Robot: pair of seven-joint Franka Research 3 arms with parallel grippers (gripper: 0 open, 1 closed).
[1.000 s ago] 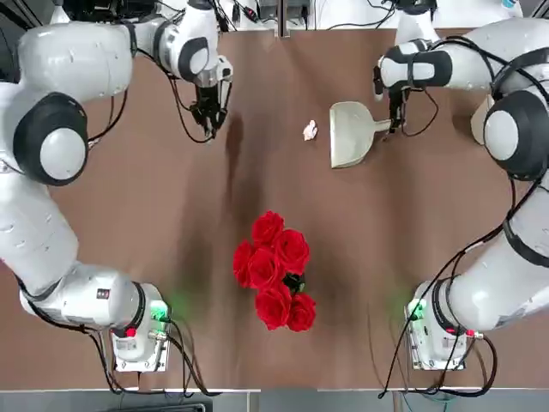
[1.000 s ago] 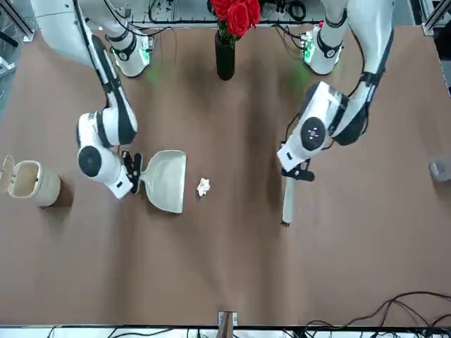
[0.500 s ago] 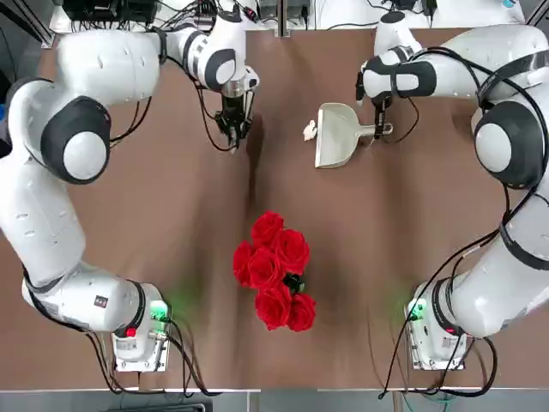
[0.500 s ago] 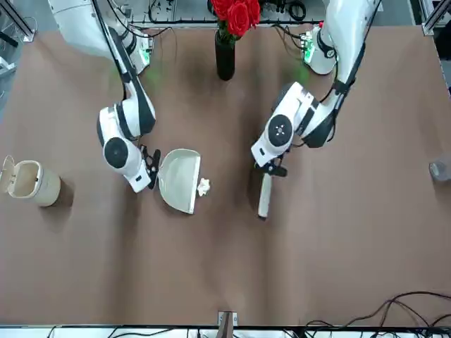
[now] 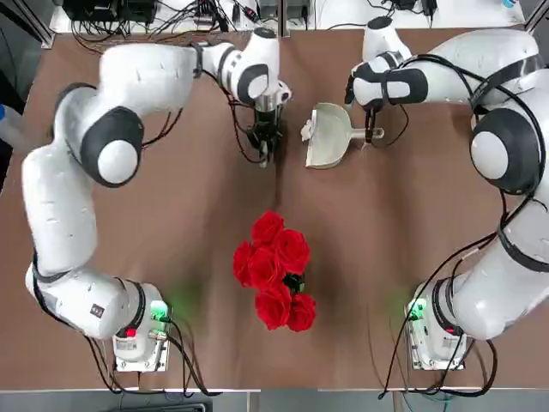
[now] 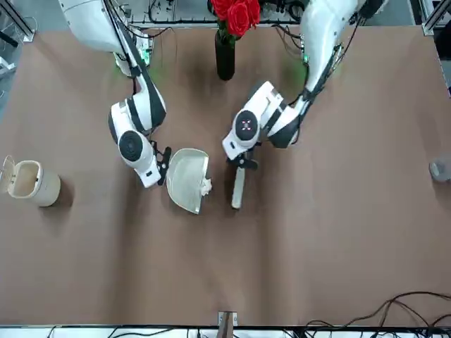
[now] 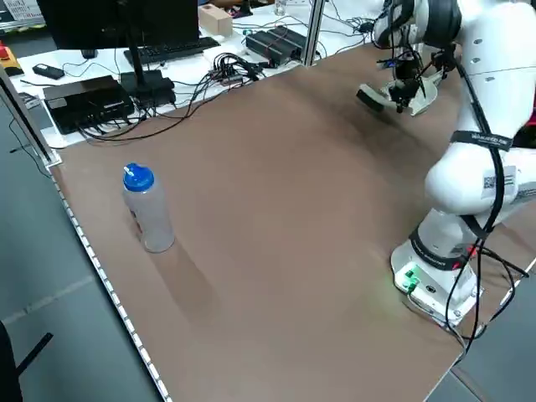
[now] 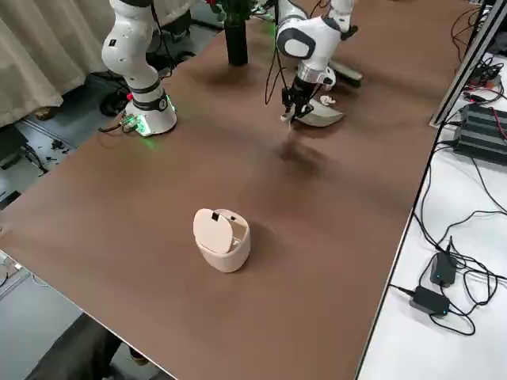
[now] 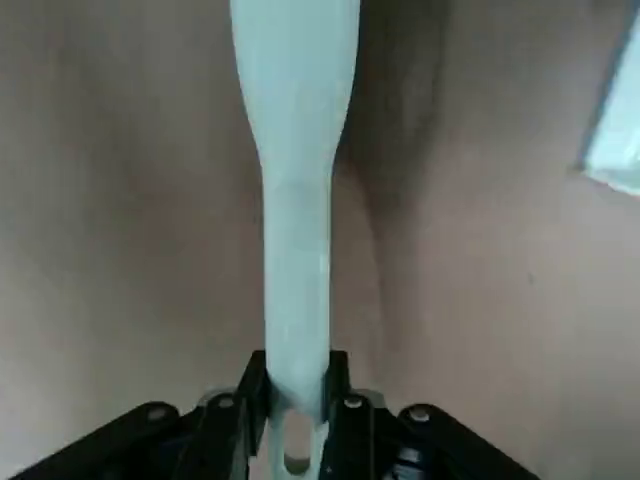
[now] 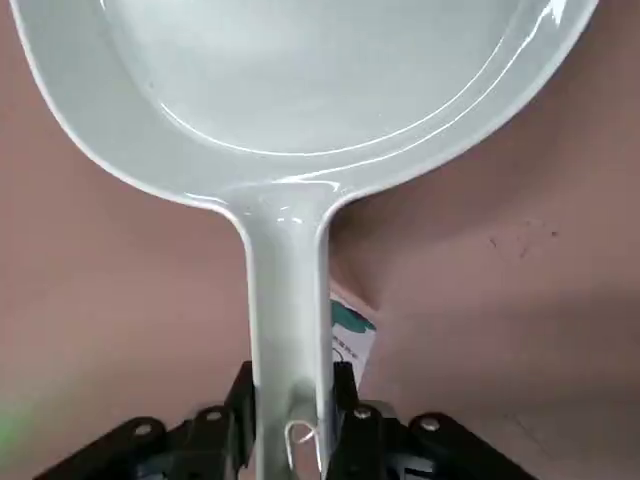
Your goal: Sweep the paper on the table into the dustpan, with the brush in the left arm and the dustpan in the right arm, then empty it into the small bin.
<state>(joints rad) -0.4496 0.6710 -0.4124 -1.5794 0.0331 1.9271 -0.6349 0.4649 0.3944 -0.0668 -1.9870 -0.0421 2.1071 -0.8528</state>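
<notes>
paper [image 6: 206, 186]: white scrap at dustpan [image 6: 187, 180] mouth | brush [image 6: 238, 189]: just beside | bin [image 6: 29, 182]: well apart

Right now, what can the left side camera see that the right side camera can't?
Only the left side view shows a bottle with a blue cap standing on the table, and a keyboard on the desk beyond it. Only the right side view shows the bin and the dark vase. Both show the table, the dustpan and the brush, held close together at the far end.
</notes>
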